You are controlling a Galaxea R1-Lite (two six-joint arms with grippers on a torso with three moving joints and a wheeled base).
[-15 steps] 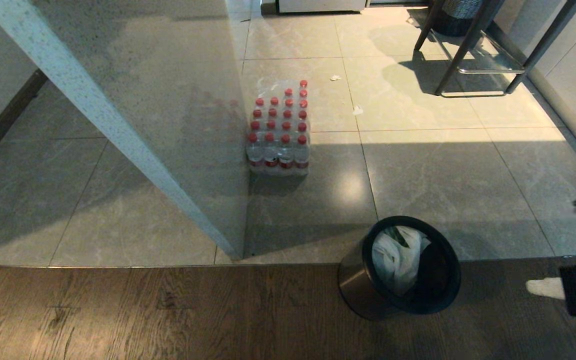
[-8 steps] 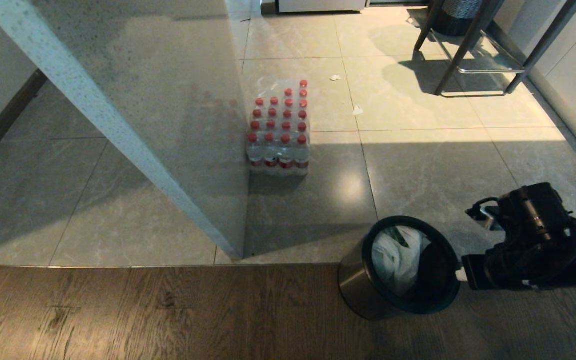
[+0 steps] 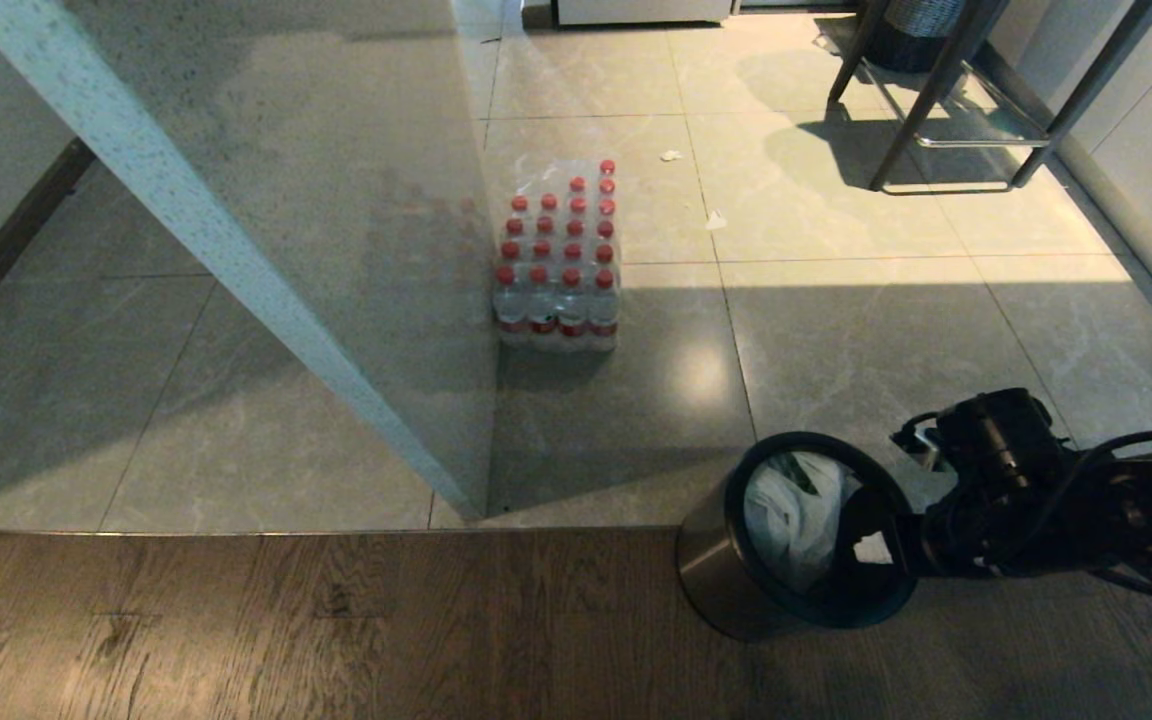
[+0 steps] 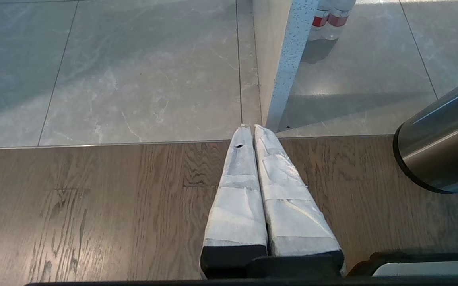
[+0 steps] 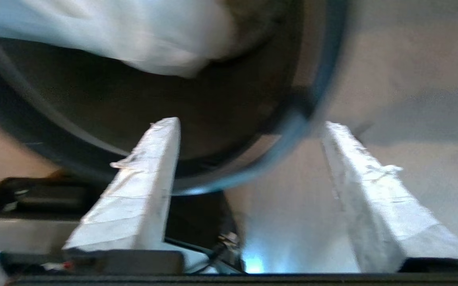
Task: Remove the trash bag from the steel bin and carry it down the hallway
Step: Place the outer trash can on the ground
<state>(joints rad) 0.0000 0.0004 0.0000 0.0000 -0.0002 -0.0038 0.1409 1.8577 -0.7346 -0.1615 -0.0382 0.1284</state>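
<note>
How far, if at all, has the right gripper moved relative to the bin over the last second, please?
Yes. The right gripper has swung in from the head view's right edge to the steel bin, its open fingers now at the rim nearest the arm.

The floor is in two parts: dark wood planks (image 3: pixel 336 630) nearest the robot, meeting large glossy grey tiles (image 3: pixel 886 350) along a straight seam. The steel bin (image 3: pixel 726 585) stands on the wood right at that seam. A shrink-wrapped pack of red-capped water bottles (image 3: pixel 558 262) sits on the tiles beside the base of a pale speckled wall end (image 3: pixel 236 270), which rises from the floor at the seam. Farther off, two small white scraps (image 3: pixel 715 220) lie on the tiles, and a dark-legged stand (image 3: pixel 936 90) rests there in sunlight.
</note>
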